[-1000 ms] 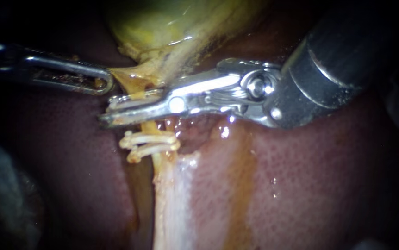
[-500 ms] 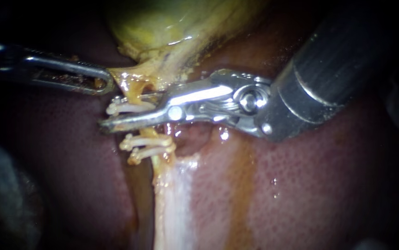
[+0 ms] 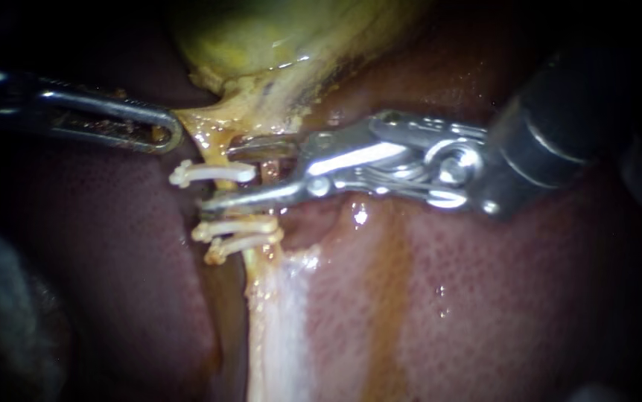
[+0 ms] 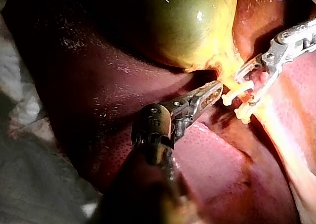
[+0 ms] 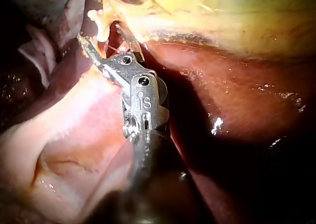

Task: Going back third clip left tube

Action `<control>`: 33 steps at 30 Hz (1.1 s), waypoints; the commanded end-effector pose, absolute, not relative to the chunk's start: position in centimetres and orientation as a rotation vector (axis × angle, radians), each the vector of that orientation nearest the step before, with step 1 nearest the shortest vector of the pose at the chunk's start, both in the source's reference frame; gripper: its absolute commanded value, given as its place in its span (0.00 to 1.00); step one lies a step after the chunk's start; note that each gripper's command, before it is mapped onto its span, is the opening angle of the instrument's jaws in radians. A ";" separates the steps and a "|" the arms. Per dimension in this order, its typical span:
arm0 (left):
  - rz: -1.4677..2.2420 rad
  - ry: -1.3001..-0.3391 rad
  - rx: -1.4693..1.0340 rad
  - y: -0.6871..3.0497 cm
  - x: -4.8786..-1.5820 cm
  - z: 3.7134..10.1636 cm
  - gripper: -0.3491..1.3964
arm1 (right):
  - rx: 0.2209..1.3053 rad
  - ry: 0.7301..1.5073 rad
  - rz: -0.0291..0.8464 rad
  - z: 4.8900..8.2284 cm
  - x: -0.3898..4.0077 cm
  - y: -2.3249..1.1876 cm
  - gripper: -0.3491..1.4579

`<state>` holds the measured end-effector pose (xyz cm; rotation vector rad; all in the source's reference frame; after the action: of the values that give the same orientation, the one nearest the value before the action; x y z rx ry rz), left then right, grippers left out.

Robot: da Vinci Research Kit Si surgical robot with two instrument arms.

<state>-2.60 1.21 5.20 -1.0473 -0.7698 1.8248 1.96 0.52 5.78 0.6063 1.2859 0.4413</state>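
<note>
Grip the yellow lower fold of the gallbladder (image 3: 261, 45) with the left instrument (image 3: 164, 132), with jaws clamped together on that fold and the tissue drawn out toward them. Reach in from the right with the right instrument (image 3: 217, 175), with jaws apart and nothing gripped. See the upper jaw just under the gallbladder's edge and the lower jaw slanting across the tube (image 3: 260, 283), just above the 2 lower clips (image 3: 246, 224). Find the 3rd clip (image 3: 194, 173) closed across the tube, lying in the gap between those 2 open jaws, with its knobbed end sticking out past both tips. Cannot tell about contact with either jaw. Count 3 white clips on the tube in all: 1 above and 2 stacked close together below, with the lower jaw crossing between them. Follow the tube down from the gallbladder over the dark red liver (image 3: 485, 298), beside a pale strip. In the left wrist view, find the 3rd clip (image 4: 238, 91) just ahead of the left instrument's tip. In the right wrist view, see the clip (image 5: 100, 26) ahead of the right instrument, between its spread tips.
</note>
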 end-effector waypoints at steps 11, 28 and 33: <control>1.826 -0.770 -1.048 1.20 -2.59 5.21 0.00 | 0.443 1.332 0.305 5.52 1.02 0.31 0.47; 1.827 -0.767 -1.049 1.19 -2.61 5.25 0.00 | 0.448 1.305 0.221 5.32 0.37 0.19 0.47; 1.828 -0.760 -1.050 1.16 -2.66 5.31 0.00 | 0.449 1.306 0.220 5.31 0.36 0.18 0.47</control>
<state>-2.67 1.15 5.34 -1.0506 -0.7592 1.8280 0.35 0.18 5.31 0.4491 1.3053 0.2201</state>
